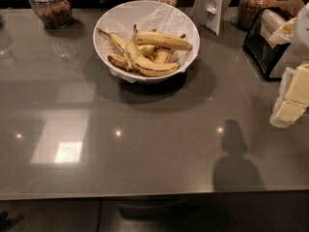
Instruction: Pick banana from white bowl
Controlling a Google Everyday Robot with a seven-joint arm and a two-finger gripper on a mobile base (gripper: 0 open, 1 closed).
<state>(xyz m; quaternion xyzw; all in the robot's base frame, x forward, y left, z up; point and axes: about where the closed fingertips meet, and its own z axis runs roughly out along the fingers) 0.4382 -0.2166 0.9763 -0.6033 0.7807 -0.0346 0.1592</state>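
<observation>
Nearest us, the grey counter point(145, 144) runs wide and glossy, with ceiling lights mirrored in it and a dark shadow point(234, 158) low on the right. Above that shadow, at the right edge, the cream blocks of the gripper point(291, 103) hang over the counter, well apart from the fruit. Most of it is cut off by the edge, so we cannot tell whether it is released or closed. Nothing shows in its hold.

Further back, mid-counter, stands the white bowl point(116, 14). The banana point(161, 40) lies in it on top of the pile, toward the far right side, nearly level, with its length running left to right. A curved banana point(147, 67) rests in front of it, stem pointing up, among smaller blotched ones.

We judge the step in hand to be the reach, with the grasp not yet begun. To do it well, we would bring the arm left and forward over the rim and come down from above. We would close across the banana's middle, at right angles to its length, staying clear of the upright stem and the crinkled lining.

Behind the bowl stand a white card point(210, 8), glass jars point(50, 6) and, to the right, a wire rack point(263, 47).
</observation>
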